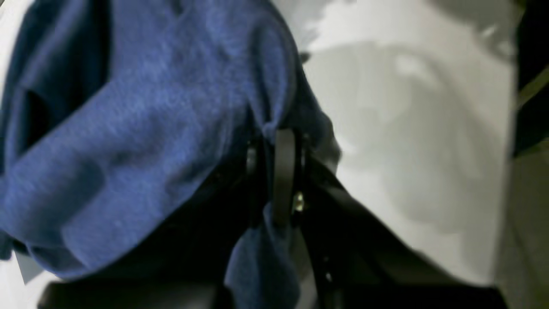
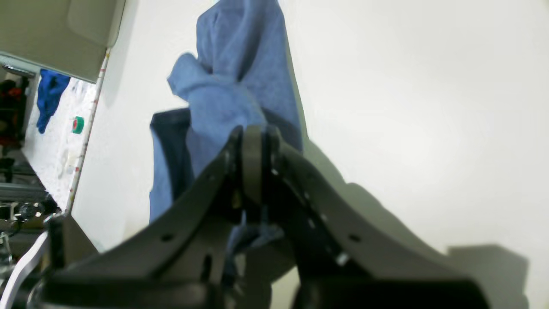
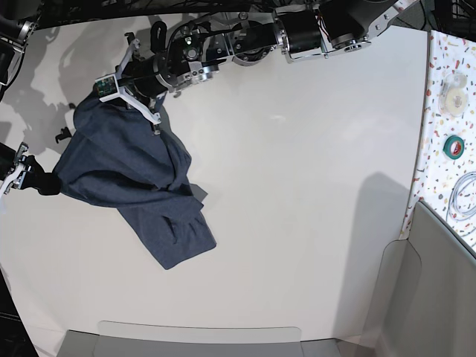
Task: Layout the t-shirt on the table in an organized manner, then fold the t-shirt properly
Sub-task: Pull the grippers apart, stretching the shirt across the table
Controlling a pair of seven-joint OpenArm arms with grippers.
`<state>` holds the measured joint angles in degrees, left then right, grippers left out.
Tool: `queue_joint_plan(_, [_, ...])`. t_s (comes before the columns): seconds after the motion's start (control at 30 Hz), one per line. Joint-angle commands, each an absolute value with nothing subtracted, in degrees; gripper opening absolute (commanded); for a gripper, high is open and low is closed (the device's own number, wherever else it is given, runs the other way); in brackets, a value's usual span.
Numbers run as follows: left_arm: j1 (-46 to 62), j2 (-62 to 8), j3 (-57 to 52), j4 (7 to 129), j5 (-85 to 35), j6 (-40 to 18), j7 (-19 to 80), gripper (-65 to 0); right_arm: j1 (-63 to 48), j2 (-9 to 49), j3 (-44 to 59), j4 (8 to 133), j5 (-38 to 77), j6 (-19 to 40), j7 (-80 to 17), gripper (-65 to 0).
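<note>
Both the left gripper (image 1: 284,171) and right gripper (image 2: 253,167) pinch the bunched navy t-shirt (image 3: 130,182), hanging crumpled at the white table's (image 3: 297,223) far-left side; spreading and folding remain undone.

Table (image 3: 297,193) right of t-shirt (image 3: 134,186): open.

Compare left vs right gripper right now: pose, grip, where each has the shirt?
In the base view the left gripper reaches in from the top, arm fully visible, pinching the t-shirt's upper corner; the right gripper enters at the left edge, arm mostly cropped, holding the shirt's left corner. Both are shut on cloth, lifting it bunched above the table.
</note>
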<state>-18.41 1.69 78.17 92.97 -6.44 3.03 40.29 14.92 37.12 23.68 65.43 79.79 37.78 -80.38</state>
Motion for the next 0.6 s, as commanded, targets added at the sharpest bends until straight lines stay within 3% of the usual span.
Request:
queue_joint_plan(0.0, [-18.95,2.95,78.02,94.99,-6.46,3.21,38.99,-64.2,15.78,39.25,25.27,66.24,80.48,38.64,-79.08,-65.0])
queue_joint_plan(0.07, [-17.19,3.12,77.93,96.48,-6.55,3.21,39.69,-57.8,14.90,39.43,27.47,66.24,78.02,38.64,-79.08,-65.0])
queue_joint_plan(0.23, [-14.90,3.03,77.49,99.74,-6.55,3.38,45.58,-33.6,14.37,38.90,32.66,66.24,67.91,38.64,-79.16,-65.0])
queue_joint_plan(0.27, [-14.81,3.03,77.49,99.91,-6.55,3.38,46.46,-31.6,14.37,38.90,33.27,66.24,65.98,38.64,-79.16,-65.0])
queue_joint_plan(0.57, [-14.90,2.86,76.70,101.41,-6.37,3.65,51.74,-40.2,14.73,37.23,37.76,66.24,52.97,38.64,-79.08,-65.0])
